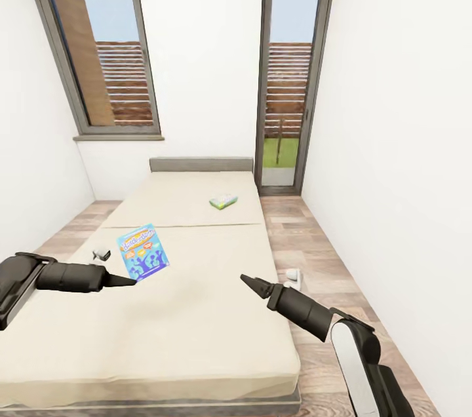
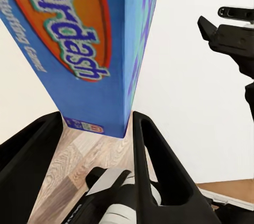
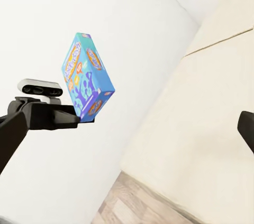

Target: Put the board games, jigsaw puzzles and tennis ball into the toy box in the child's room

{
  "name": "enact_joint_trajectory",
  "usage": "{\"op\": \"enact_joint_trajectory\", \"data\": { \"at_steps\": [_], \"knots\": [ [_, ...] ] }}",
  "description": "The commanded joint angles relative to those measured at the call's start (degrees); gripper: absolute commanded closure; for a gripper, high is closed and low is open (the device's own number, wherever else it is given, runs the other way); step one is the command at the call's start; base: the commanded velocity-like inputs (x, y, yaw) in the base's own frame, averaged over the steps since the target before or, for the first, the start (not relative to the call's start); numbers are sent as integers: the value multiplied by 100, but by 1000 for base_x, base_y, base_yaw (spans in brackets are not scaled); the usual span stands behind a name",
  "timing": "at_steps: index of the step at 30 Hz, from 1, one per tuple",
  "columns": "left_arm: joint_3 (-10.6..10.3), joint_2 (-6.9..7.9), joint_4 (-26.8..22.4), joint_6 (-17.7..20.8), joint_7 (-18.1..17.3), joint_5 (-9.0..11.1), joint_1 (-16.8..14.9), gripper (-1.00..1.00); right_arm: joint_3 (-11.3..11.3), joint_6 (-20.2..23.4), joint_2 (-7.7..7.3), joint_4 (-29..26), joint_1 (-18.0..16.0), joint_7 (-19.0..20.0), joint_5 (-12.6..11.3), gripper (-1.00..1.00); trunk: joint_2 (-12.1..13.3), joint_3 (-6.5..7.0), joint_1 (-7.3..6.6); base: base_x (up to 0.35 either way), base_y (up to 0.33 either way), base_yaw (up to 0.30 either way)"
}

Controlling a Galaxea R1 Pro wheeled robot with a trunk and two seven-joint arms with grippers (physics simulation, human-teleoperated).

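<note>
Head camera looking down over the bed (image 1: 196, 312)
Left wrist camera sitting close against the blue board game (image 2: 79, 49); right wrist camera viewing it from farther off

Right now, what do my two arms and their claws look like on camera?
Both arms are matte black cylinders tapering to black, wedge-shaped fingers: left claw, right claw. The right arm has a white shell edged in black. A grey-and-black camera block sits on the left wrist.

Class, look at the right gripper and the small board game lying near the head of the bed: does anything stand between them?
Nothing visible does. The right gripper hangs over the bed; between it and the small green-edged board game lies only bare beige mattress. The left gripper, holding the blue board game, is off to the side.
</note>
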Motion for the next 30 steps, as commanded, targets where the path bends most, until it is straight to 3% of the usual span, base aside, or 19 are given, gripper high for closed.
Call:
{"op": "enact_joint_trajectory", "data": {
  "at_steps": [1,15,18,24,30],
  "knots": [
    [-9,7,6,57,-17,13,-5,100,-10,1,0,2,-4,18,-4,-100,38,12,-23,0,0,0],
    [114,-11,39,92,-17,24,-5,100,-3,-94,-37,6,-4,18,4,-100,600,264,-330,0,0,0],
    [308,-4,158,108,-17,25,-5,100,-1,-95,-24,6,-4,13,9,-100,720,318,-396,0,0,0],
    [1063,-17,515,115,-17,20,-5,100,4,-141,-8,6,-4,9,10,-100,961,425,-528,0,0,0],
    [1222,-20,729,151,-17,24,-5,100,13,-244,1,6,-4,-49,3,-100,1201,533,-660,0,0,0]
  ]
}}
